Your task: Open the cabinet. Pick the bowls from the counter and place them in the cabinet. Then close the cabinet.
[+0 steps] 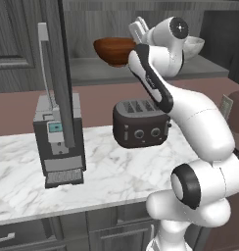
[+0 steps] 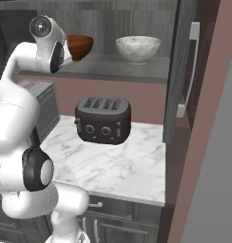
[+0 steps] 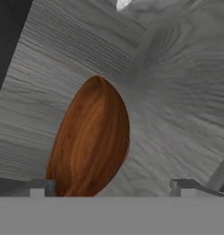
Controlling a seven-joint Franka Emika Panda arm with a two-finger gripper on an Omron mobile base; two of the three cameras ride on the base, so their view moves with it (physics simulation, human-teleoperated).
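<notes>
Where jaws gape: brown bowl point(image 3: 91, 142) between them, unclasped.

Left base view: behind-left of the arm, looking forward and down across the counter point(image 1: 23, 166). Right base view: behind-right, same counter, toaster point(image 2: 103, 119) and open cabinet point(image 2: 113, 69) shared. Hand view: close on the brown bowl point(image 3: 88, 144), rolled.

- We see both cabinet point(image 2: 182, 71) doors swung wide, shelf front unblocked.
- Brown bowl point(image 2: 80, 46) and pale bowl point(image 2: 138, 49) sit apart, bare shelf between.
- Toaster point(image 2: 103, 119) stands below.
</notes>
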